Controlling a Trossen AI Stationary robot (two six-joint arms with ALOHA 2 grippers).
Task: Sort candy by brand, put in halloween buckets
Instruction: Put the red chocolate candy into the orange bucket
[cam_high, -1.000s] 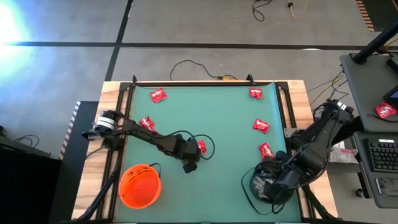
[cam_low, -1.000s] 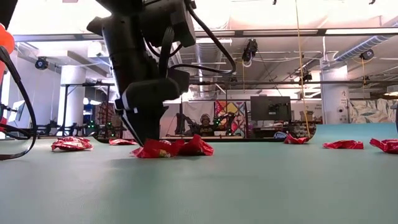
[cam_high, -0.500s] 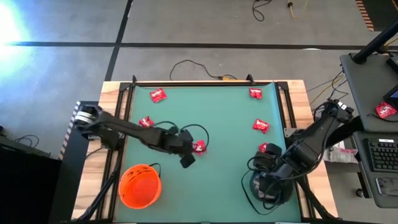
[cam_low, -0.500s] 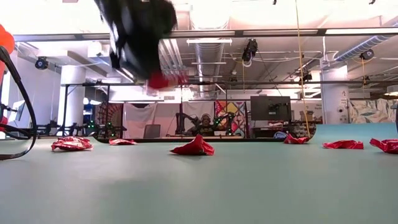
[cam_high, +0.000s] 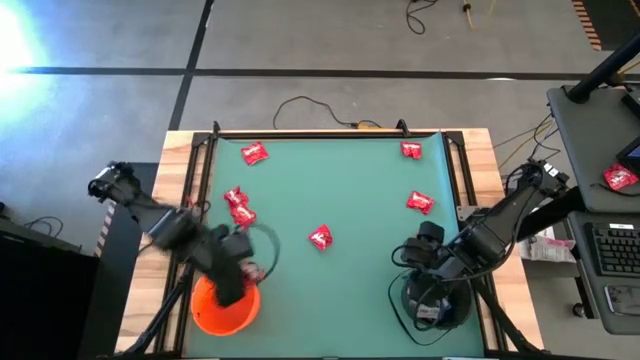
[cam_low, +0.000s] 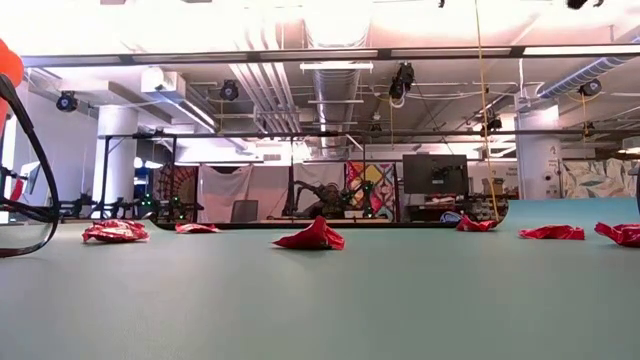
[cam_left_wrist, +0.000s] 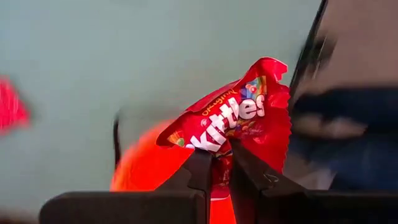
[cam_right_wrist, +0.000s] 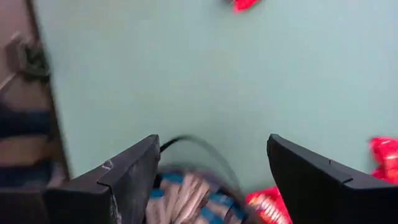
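Right now the left gripper (cam_left_wrist: 214, 163) hangs over the orange bucket (cam_high: 224, 300) at the near left corner of the green surface (cam_high: 340, 200), its fingers (cam_left_wrist: 198, 171) pinched tight on a red Skittles packet (cam_left_wrist: 239, 121). My read: this is the carry-and-drop step for the red brand. The next move calls for the fingers to part squarely above the bucket mouth so the packet falls inside, not onto the rim.

The right gripper (cam_right_wrist: 211, 163) hovers at the black bucket (cam_high: 428, 300) near the right front corner, fingers spread wide and holding nothing. Blue-and-white sweets (cam_right_wrist: 186, 196) show in the bucket below it.

Loose red packets remain: one mid-surface (cam_high: 320, 238), two together near the left edge (cam_high: 238, 205), more along the far and right sides.

Hard to make out: the left arm is smeared in the overhead view, so exactly how centred it sits over the bucket is unclear. The low view shows neither gripper, only a sliver of orange at its edge. How full either bucket is, I can't say.
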